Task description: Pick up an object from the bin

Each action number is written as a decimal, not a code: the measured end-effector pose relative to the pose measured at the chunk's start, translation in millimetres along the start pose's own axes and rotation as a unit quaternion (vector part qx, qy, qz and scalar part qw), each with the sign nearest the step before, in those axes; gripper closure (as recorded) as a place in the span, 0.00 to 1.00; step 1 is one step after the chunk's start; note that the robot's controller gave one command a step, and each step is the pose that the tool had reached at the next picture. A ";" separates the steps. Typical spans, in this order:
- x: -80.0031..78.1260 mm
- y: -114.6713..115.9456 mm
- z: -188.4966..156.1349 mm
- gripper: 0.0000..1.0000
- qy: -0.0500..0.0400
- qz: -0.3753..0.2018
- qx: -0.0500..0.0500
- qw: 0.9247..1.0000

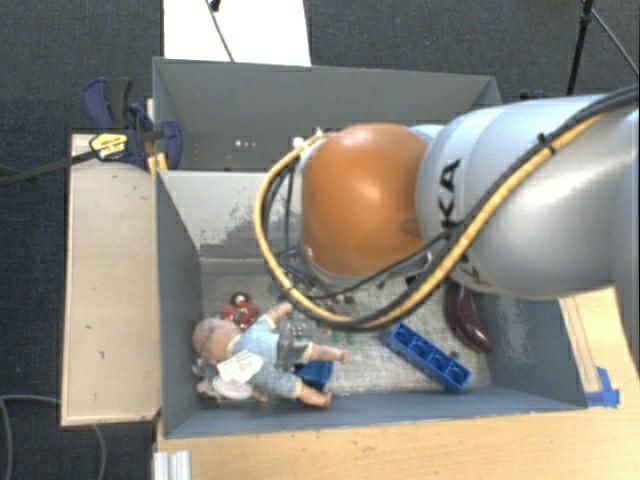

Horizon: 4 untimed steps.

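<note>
One doll (250,353) lay on its back in the lower left of the grey metal bin (185,258), head toward the left wall, legs pointing right. It wore a pale blue dress, and a white tag rested on its chest. The arm (540,208) entered from the right of the frame, and its orange cover (360,198) stood over the middle of the bin, with a yellow cable (268,218) looped round it. Below the cover, the hand (297,345) appeared as a grey metal part at the doll's hip, touching or just above it; contact could not be confirmed. Whether the hand was apart or together could not be told, and nothing was seen clamped in it.

Other contents noted:
- A few small red pieces (238,311) lay just above the doll's head.
- A dark blue item (317,373) sat partly under the doll's legs.
- A blue studded building block (430,356) lay tilted at lower centre-right, apart from the doll.
- A purple aubergine (467,320) lay near the right wall, just beside the block.
</note>
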<state>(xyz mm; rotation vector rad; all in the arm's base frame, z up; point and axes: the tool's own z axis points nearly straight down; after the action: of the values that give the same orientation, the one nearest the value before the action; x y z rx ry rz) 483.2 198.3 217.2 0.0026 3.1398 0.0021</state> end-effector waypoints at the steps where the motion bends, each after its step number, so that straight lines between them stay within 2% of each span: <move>1: 0.0 -0.1 0.0 0.00 0.000 0.001 0.000 1.000; 2: -9.4 14.0 41.1 0.00 -0.001 -0.078 0.000 0.997; 3: -0.4 41.0 54.9 0.00 -0.001 -0.278 0.000 0.961; 4: -28.1 40.7 72.3 0.00 -0.002 -0.398 -0.001 0.918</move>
<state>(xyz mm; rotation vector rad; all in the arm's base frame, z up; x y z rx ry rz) 511.5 239.1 145.0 -1.2446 2.8778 0.0047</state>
